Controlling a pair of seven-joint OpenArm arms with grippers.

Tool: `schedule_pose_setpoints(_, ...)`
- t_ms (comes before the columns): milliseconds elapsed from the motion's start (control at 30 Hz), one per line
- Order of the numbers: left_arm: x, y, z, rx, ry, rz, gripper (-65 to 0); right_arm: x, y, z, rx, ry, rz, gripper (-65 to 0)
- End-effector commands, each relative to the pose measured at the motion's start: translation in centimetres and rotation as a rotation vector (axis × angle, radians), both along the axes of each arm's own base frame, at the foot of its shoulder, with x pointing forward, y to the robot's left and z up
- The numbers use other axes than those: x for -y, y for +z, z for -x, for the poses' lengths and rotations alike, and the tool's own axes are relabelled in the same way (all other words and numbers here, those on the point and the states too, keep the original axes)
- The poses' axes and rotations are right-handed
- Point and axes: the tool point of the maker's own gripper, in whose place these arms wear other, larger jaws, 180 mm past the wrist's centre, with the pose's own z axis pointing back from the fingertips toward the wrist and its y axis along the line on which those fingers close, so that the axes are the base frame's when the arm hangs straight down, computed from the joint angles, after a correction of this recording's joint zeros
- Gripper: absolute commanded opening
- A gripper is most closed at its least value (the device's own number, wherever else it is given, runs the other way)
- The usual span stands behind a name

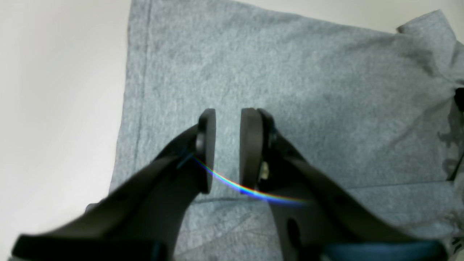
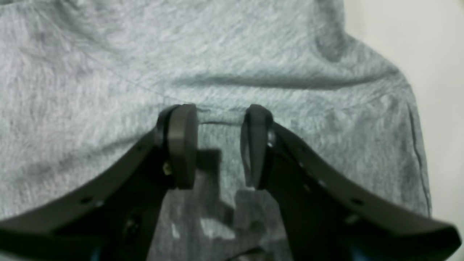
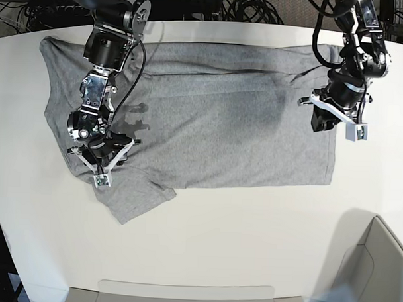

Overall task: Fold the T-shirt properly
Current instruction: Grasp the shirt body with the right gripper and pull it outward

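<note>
The heather-grey T-shirt [image 3: 222, 125] lies spread plain side up on the white table [image 3: 238, 238], collar end to the left and hem to the right. My left gripper [image 1: 228, 113] hovers over the hem end [image 3: 336, 126], open by a narrow gap with only flat cloth [image 1: 290, 90] seen through it. My right gripper [image 2: 219, 117] is open wider, low over the shoulder by the near sleeve [image 3: 100, 169]. A small crease of the shirt [image 2: 253, 65] runs between its fingertips. Nothing is lifted.
The near sleeve [image 3: 137, 198] sticks out toward the table's front. A grey bin [image 3: 376, 263] stands at the front right, and a shallow tray [image 3: 183, 293] sits along the front edge. Cables [image 3: 226, 6] crowd the back.
</note>
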Motion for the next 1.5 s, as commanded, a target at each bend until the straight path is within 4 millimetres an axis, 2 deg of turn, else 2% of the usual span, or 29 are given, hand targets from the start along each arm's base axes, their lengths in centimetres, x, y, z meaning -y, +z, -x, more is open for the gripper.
schedule_pose_setpoints(0,-0.3,1.2,-0.8,0.051,0.0,-0.009,-53.6,0.4,-1.2,1.6,-0.071,0.007,0.043,-41.3)
schedule_pose_setpoints(167,-0.5,1.5,-1.8,0.068,0.007,-0.005,-53.6,0.5,-1.4,5.3,-0.161,-0.017,0.08,-41.3)
schedule_pose_setpoints(300,-1.5,0.6,-1.7,0.035,0.01,-0.02,-53.6,-0.3,-0.5,6.8,-0.156,0.006,0.114,-41.3)
schedule_pose_setpoints(367,-1.6,0.9,-2.3,0.046,0.013,-0.018,-53.6,-0.6,0.3,6.7,-0.133,0.018,0.126,-41.3)
schedule_pose_setpoints(433,-1.6,1.2,-2.9,0.06,0.015,-0.017,-53.6,-0.4,1.6,5.9,-0.093,0.013,0.134,-41.3)
schedule_pose_setpoints(500,-1.5,1.3,-3.2,0.065,0.012,-0.014,-53.5,-0.3,3.9,4.0,-0.026,0.005,0.139,-41.3)
schedule_pose_setpoints(700,-1.5,1.3,-3.3,0.066,0.01,-0.015,-53.4,0.5,12.8,-2.5,0.206,-0.022,0.162,-41.3)
schedule_pose_setpoints(767,-1.5,1.3,-3.3,0.065,0.009,-0.015,-53.4,1.5,14.1,-4.3,0.22,-0.026,0.181,-41.1)
schedule_pose_setpoints(800,-1.5,1.3,-3.3,0.065,0.009,-0.015,-53.4,1.9,14.1,-5.3,0.207,-0.023,0.186,-41.0)
schedule_pose_setpoints(933,-1.5,1.3,-3.3,0.065,0.009,-0.014,-53.4,4.0,10.9,-7.5,0.071,-0.017,0.181,-39.0)
schedule_pose_setpoints(1000,-1.5,1.3,-3.3,0.065,0.011,-0.015,-53.4,5.1,8.9,-7.7,0.002,-0.029,0.154,-36.1)
schedule_pose_setpoints(1133,-1.7,1.3,-3.2,0.065,0.015,-0.016,-53.4,6.2,7.0,-7.7,-0.052,-0.058,0.05,-34.5)
schedule_pose_setpoints(1267,-1.5,1.2,-3.2,0.063,0.011,-0.015,-53.4,5.4,6.1,-8.2,-0.019,-0.043,-0.018,-34.5)
schedule_pose_setpoints(1467,-1.5,1.2,-3.2,0.063,0.011,-0.015,-53.4,4.0,3.7,-8.6,-0.033,-0.025,-0.086,-34.5)
